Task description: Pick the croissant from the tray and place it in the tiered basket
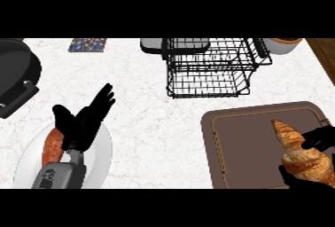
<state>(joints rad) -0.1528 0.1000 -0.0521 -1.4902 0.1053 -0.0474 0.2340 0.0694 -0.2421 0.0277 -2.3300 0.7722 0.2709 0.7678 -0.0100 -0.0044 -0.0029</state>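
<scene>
The croissant (299, 151) is lying on the brown tray (242, 146), toward the tray's right side, its pointed end aimed up at the basket (211, 66). The right hand (318, 141) is coming in from the tray's right edge and curling round the pastry: black fingers are showing at its right flank and again beneath its lower, fatter end, so the hand is pinching the croissant between them. Whether the croissant is already lifting off the tray cannot be told; it is looking as if it is resting there. The grasp is sitting on the thick half, probably because that part is giving the fingers more to close on.

The basket, a black wire tiered rack, is standing on the worktop (157, 119) just above the tray, well within an arm's sweep, with its open tiers facing up. That is suggesting a lift and a carry up and leftward from the tray.

The left hand (82, 122) is resting left of the tray, fingers spread and straight, over a white plate (98, 168) holding a reddish sausage-like item (51, 148); it is taking no part.
</scene>
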